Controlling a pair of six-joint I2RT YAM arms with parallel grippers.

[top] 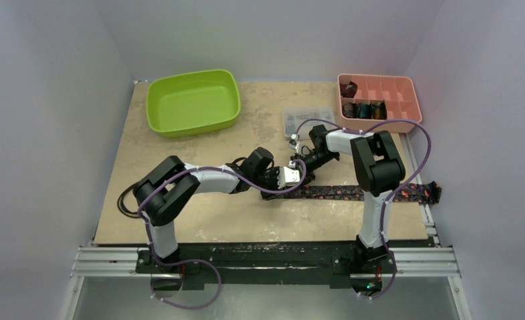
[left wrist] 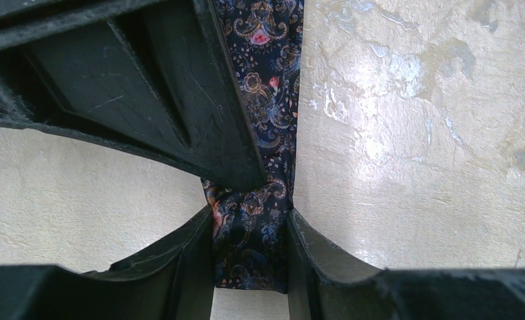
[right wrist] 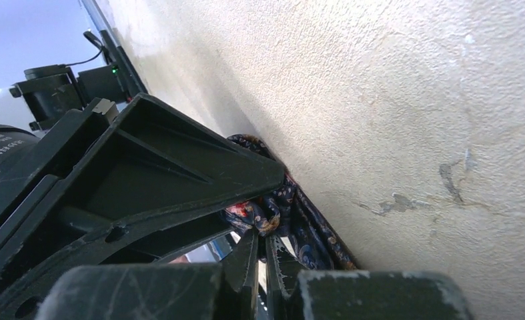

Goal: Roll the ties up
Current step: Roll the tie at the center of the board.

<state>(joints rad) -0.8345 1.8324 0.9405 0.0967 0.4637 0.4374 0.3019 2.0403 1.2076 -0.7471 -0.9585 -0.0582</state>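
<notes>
**Starting the roll at the tie's left end**

Top view: the tie (top: 366, 193) lies flat along the near right of the table (top: 199, 220) and reaches its right edge. The left arm (top: 209, 179) and right arm (top: 373, 163) meet over the tie's left end. Finished coils (top: 366, 109) sit in the pink tray (top: 406, 90) at back right.

Left wrist: the left fingers (left wrist: 186, 280) stand narrow and clasp the bunched end from both sides. One of the right fingers (left wrist: 199, 100) touches the fabric just beyond them.

Right wrist: the right fingers are closed together at the crumpled end. I cannot tell whether a fold is caught between them.

The first turn seems to be forming. The next move likely calls for tipping that end over onto the flat strip, tight and square, or the coil may go slack or skewed.
</notes>
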